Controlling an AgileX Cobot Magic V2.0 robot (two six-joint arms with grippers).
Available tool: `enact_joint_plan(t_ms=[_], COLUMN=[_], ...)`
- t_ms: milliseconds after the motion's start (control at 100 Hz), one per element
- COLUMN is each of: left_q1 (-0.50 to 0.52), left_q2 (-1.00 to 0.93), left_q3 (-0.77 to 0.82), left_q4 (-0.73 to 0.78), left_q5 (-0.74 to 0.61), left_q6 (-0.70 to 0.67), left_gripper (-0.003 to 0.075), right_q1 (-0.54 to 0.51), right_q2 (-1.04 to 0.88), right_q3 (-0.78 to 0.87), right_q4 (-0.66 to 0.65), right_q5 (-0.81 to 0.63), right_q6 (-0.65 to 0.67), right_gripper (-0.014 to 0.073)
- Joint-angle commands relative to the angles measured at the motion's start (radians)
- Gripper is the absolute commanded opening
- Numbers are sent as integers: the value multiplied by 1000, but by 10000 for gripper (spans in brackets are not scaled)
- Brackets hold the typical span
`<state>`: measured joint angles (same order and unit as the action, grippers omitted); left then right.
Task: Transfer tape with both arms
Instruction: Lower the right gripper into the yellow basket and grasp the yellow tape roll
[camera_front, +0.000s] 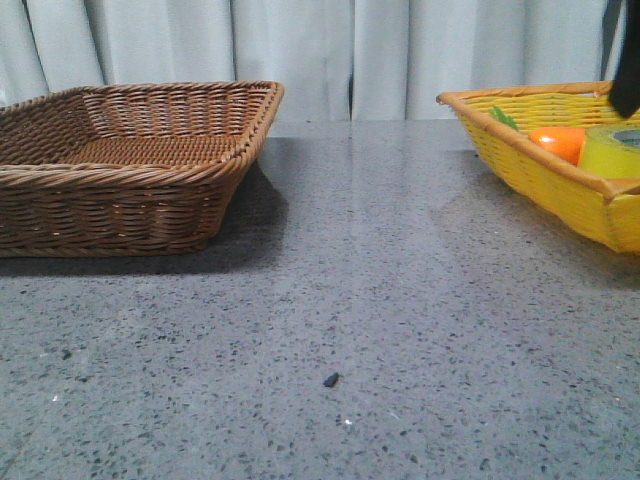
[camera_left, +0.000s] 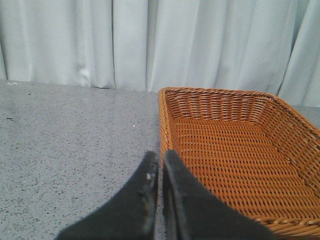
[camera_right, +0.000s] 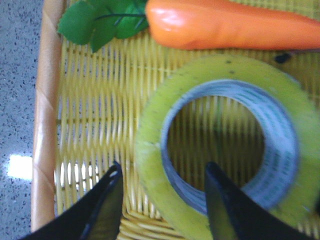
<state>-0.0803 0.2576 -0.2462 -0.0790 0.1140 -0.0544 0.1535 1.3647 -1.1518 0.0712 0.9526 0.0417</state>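
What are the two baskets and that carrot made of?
Brown basket: woven wicker or rattan-like strands, matte. Yellow basket: similar weave, smoother and slightly shiny, possibly plastic. Carrot: glossy and uniformly orange, with flat fabric-like leaves, so likely a plastic toy.

You find no legible text, label, brand, number or sign in any of the three views. The only candidate is the tape (camera_right: 220, 145): in the right wrist view its pale inner core carries faint dark marks along the lower rim, but they are blurred and you cannot read them as letters. In the front view the tape's core shows only as a small grey patch, too small to tell. The brown basket (camera_front: 130, 165), the yellow basket (camera_front: 560, 180) and the carrot (camera_right: 230, 25) bear no markings you can read.
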Motion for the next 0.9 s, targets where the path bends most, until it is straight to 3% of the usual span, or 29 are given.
enact_joint_plan(t_ms=[0,340,700,890], left_q1=[0,0,0,0], left_q2=[17,17,17,17], left_q3=[-36,-36,-36,-36], left_q4=[-5,-5,-5,-5], left_q5=[-74,-74,-74,-77], left_q6=[-3,-3,-3,-3], left_gripper=[-21,-21,-21,-21], right_q1=[16,16,16,16], right_q2=[23,153,185,180], right_q3=[-51,-78,-78,-112], right_q4=[0,-10,-11,-11], right_q5=[-28,-45,-46,-17], right_q6=[-8,-8,-8,-8], right_gripper=[305,285,10,-38])
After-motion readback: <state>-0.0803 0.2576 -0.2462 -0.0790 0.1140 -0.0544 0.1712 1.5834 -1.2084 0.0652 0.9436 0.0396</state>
